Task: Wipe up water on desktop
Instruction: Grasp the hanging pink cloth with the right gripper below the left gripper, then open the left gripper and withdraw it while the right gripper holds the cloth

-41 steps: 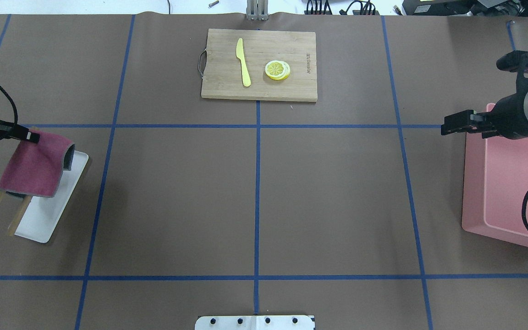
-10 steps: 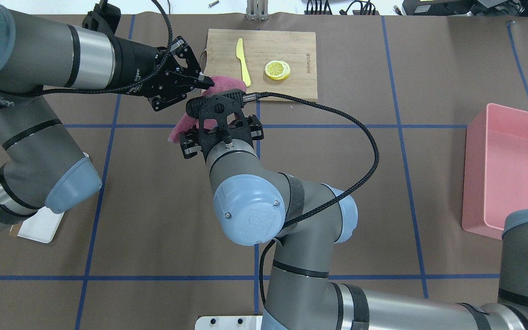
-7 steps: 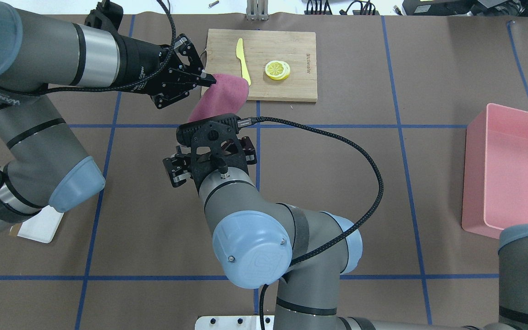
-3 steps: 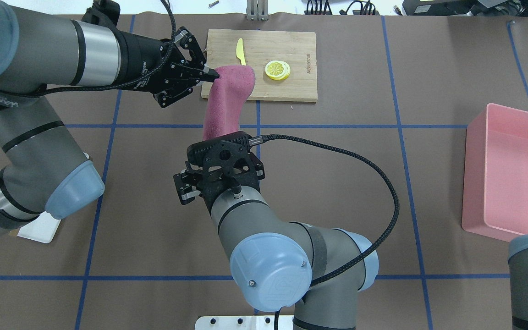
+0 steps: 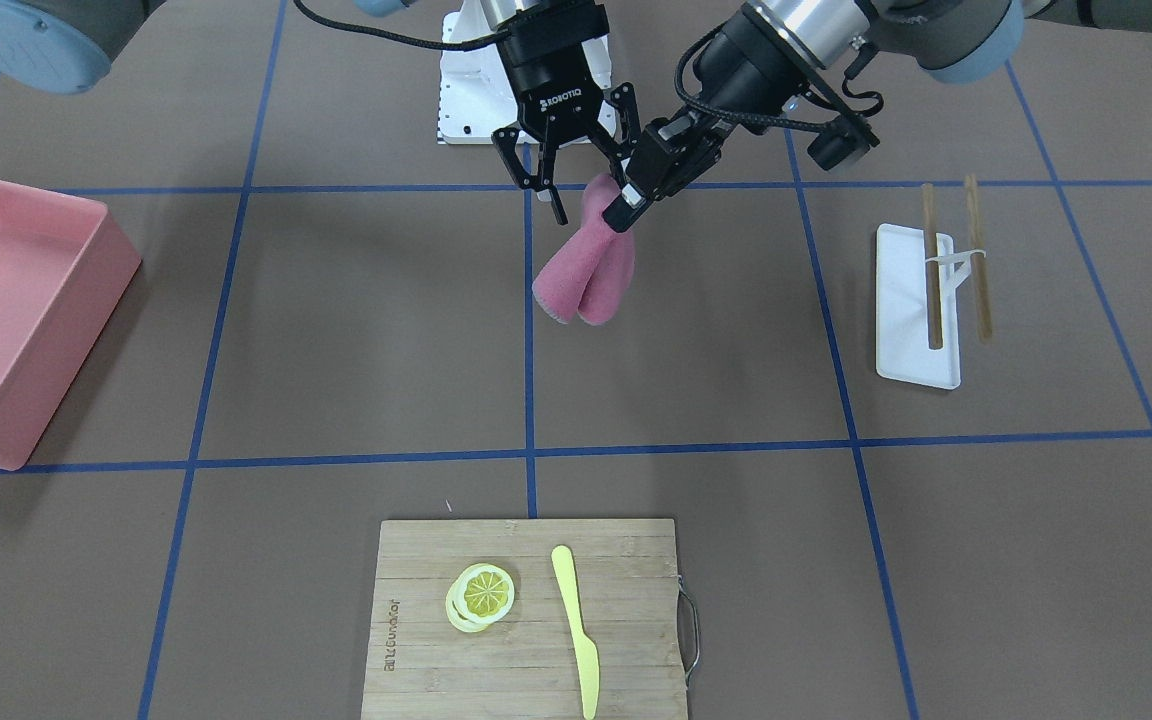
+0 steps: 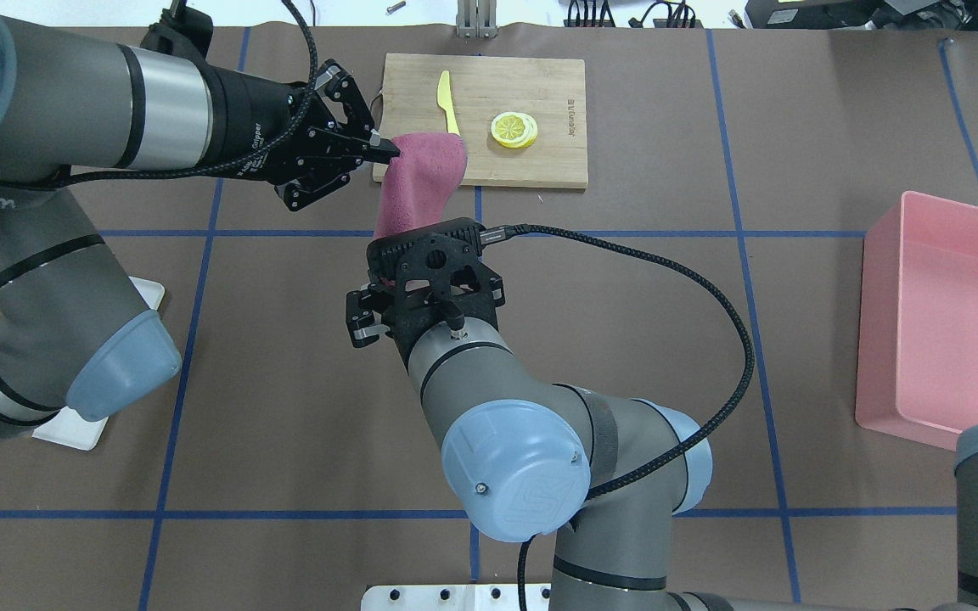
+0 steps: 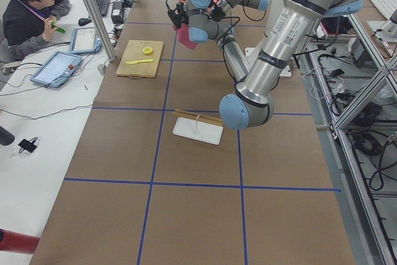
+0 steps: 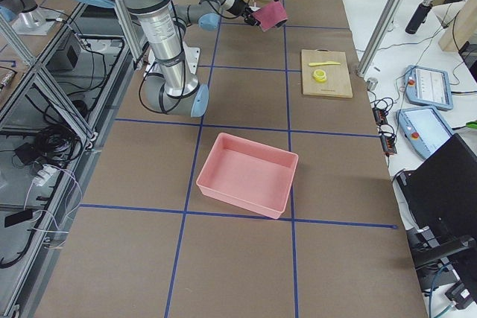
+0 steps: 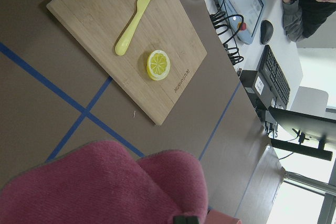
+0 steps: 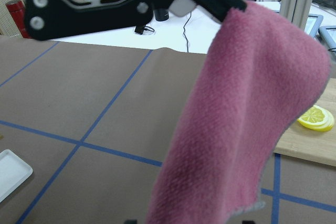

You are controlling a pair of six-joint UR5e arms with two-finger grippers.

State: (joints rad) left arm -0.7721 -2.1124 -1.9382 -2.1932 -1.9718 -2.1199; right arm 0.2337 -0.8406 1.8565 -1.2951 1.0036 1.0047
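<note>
My left gripper (image 6: 383, 153) (image 5: 626, 212) is shut on the top corner of a dark pink cloth (image 6: 421, 182) (image 5: 586, 270). The cloth hangs folded in the air over the brown desktop (image 6: 625, 339), just short of the cutting board. My right gripper (image 5: 591, 195) is open, its fingers spread on either side of the cloth's upper part. In the overhead view its fingers are hidden under its own wrist (image 6: 434, 280). The cloth fills the right wrist view (image 10: 247, 114) and the bottom of the left wrist view (image 9: 105, 187). No water shows on the desktop.
A bamboo cutting board (image 6: 489, 119) at the back centre carries a yellow knife (image 6: 448, 102) and lemon slices (image 6: 514, 129). A pink bin (image 6: 947, 322) stands at the right edge. A white tray with a wooden rack (image 5: 916, 300) stands on the robot's left.
Both arms have come from the table's sides to the centre, the left one carrying the cloth. In the last second the right gripper drew back, then moved forward again to the hanging cloth.
</note>
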